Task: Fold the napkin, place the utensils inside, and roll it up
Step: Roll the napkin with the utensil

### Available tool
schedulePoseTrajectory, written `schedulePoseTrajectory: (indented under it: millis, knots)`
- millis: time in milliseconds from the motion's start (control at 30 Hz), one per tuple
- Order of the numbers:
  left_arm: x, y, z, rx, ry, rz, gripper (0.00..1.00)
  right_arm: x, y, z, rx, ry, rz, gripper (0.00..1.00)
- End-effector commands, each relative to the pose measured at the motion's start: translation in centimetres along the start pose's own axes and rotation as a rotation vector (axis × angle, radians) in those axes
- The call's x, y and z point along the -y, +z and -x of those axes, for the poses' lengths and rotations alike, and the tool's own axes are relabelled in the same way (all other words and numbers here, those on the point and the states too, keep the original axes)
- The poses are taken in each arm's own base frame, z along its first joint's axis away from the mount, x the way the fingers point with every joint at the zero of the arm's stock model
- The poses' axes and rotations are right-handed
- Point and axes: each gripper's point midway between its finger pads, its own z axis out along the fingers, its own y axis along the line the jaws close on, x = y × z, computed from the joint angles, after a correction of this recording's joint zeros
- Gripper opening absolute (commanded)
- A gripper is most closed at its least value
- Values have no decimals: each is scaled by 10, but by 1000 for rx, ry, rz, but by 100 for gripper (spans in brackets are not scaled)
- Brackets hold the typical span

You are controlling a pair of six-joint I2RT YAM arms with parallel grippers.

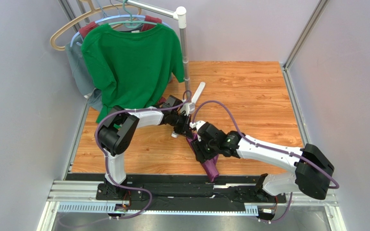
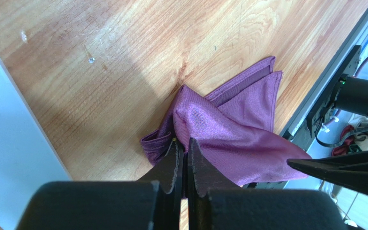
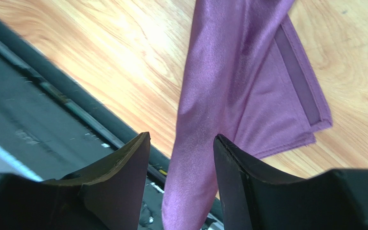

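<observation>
The purple napkin [image 1: 211, 168] is bunched and lifted at the table's near middle, its lower end draped toward the front edge. My left gripper [image 1: 188, 129] is shut on a pinched fold of it [image 2: 229, 124], which rises off the wood. My right gripper [image 1: 202, 145] is open, and a hanging strip of the napkin [image 3: 238, 72] runs between its fingers [image 3: 123, 172] without being clamped. One right finger shows at the edge of the left wrist view [image 2: 344, 167]. The spoon is not in view.
A green T-shirt [image 1: 131, 62] and other garments hang on a rack whose pole [image 1: 184, 53] stands near the middle of the table, left to right. A slim white object [image 1: 198, 92] lies near the pole's foot. The black front rail [image 1: 172, 185] runs just below the napkin.
</observation>
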Motion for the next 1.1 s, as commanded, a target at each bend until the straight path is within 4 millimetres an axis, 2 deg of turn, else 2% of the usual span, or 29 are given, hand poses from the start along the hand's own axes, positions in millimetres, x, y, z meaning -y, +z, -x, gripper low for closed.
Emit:
schedulePoseTrajectory:
  millis: [0,67,233,367,467,500,533,567,600,633,700,733,800,867,900,967,1000,1067]
  knots:
    - [-2,1,1,-11,12,19,0,13,3,12,69,-54,-223,55]
    - [-2,1,3,-7,10,19,0,4,6,12,63,-93,-235,52]
    - [-3,3,1,-13,3,20,0,-3,23,2,2,-179,-290,49]
    - [-3,2,2,-5,2,18,0,9,30,-5,-40,-181,-359,47]
    - [1,1,4,9,8,5,0,13,36,-10,-51,-136,-337,40]
    - [4,0,6,20,14,-2,0,11,41,-18,-60,-107,-293,33]
    - [5,-1,7,25,14,-6,0,14,43,-16,-53,-67,-269,30]
    - [6,-3,8,31,14,-6,4,12,41,-16,-44,-43,-233,27]
    - [9,-5,11,43,24,-8,10,2,44,-12,-25,-18,-156,22]
    - [10,-7,12,52,20,-5,26,8,45,-19,-35,14,-132,20]
    - [16,-14,18,85,36,-11,41,-6,42,-13,-3,49,-7,14]
    - [18,-16,20,98,34,-10,49,2,43,-20,-13,80,6,13]
    - [21,-25,25,129,42,-5,54,-4,39,-17,6,107,89,11]
    - [19,-33,31,160,36,14,59,3,37,-18,11,135,120,11]
    - [20,-39,34,183,42,14,60,-1,34,-16,13,140,166,11]
    - [16,-46,38,216,37,27,62,6,33,-17,10,171,195,10]
    - [17,-51,38,241,52,25,62,3,32,-16,9,178,240,10]
    - [20,-54,39,266,84,14,62,12,32,-16,8,212,264,9]
